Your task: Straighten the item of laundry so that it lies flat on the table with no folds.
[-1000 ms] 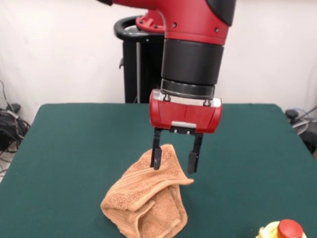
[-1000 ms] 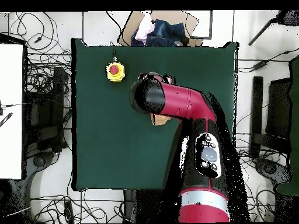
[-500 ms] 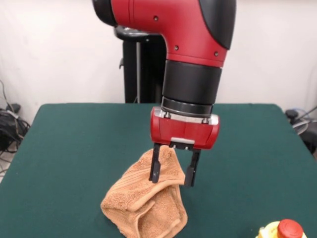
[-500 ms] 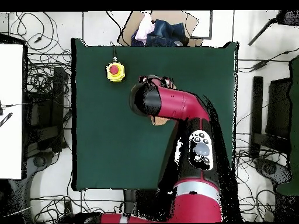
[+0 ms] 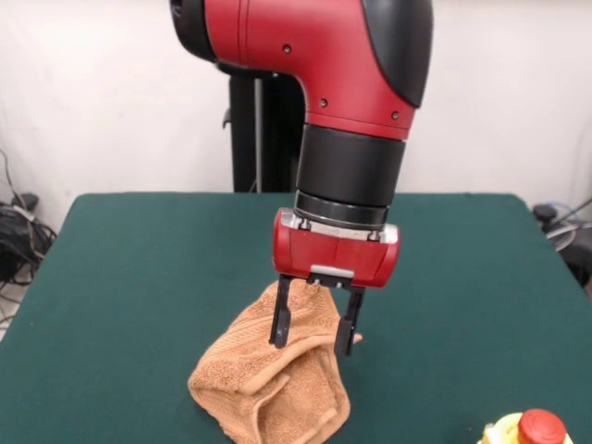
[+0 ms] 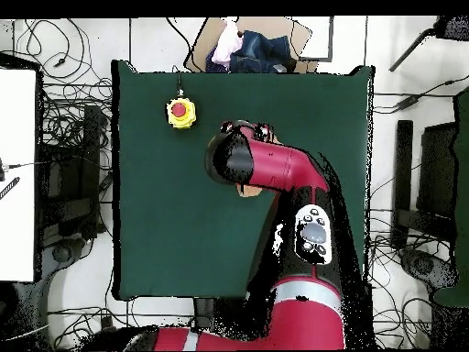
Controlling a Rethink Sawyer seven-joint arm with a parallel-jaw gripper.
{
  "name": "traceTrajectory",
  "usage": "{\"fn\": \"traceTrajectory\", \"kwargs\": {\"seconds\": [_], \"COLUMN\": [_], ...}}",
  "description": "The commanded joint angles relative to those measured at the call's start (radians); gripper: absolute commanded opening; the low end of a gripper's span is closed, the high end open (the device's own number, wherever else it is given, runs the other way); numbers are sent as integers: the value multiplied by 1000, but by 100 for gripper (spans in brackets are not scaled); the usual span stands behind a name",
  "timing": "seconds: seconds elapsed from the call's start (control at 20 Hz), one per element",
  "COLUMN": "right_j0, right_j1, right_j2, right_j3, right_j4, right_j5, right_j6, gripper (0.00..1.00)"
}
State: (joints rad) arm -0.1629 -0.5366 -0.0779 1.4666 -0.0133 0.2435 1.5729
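Note:
The item of laundry (image 5: 264,384), an orange-tan terry towel, sits crumpled and folded over itself on the green table (image 5: 139,277), with a hemmed edge looping along its front. My gripper (image 5: 312,333) hangs open right over the towel's upper back part, its two black fingers straddling the raised top fold. In the overhead view the arm covers nearly all of the towel; only a small tan patch of it (image 6: 245,191) peeks out beside the arm.
A yellow box with a red button (image 5: 527,432) stands at the near right table edge, also seen as the yellow and red button box (image 6: 181,112) from above. A pile of clothes in a cardboard box (image 6: 247,46) lies beyond the table. Cables cover the floor around.
The gripper has come down and shifted slightly left in the front view, its open fingers now lower around the towel's top fold. The towel has kept its shape.

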Motion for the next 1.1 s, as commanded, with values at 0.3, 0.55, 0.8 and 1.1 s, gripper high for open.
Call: {"fn": "traceTrajectory", "kwargs": {"seconds": [0.3, 0.55, 0.8, 1.1], "right_j0": [13, 7, 2, 2], "right_j1": [6, 2, 0, -1], "right_j2": [2, -1, 2, 1], "right_j3": [80, 96, 100, 96], "right_j4": [17, 17, 9, 0], "right_j5": [-74, -132, -149, -157], "right_j6": [227, 244, 227, 205], "gripper": [100, 100, 100, 0]}}
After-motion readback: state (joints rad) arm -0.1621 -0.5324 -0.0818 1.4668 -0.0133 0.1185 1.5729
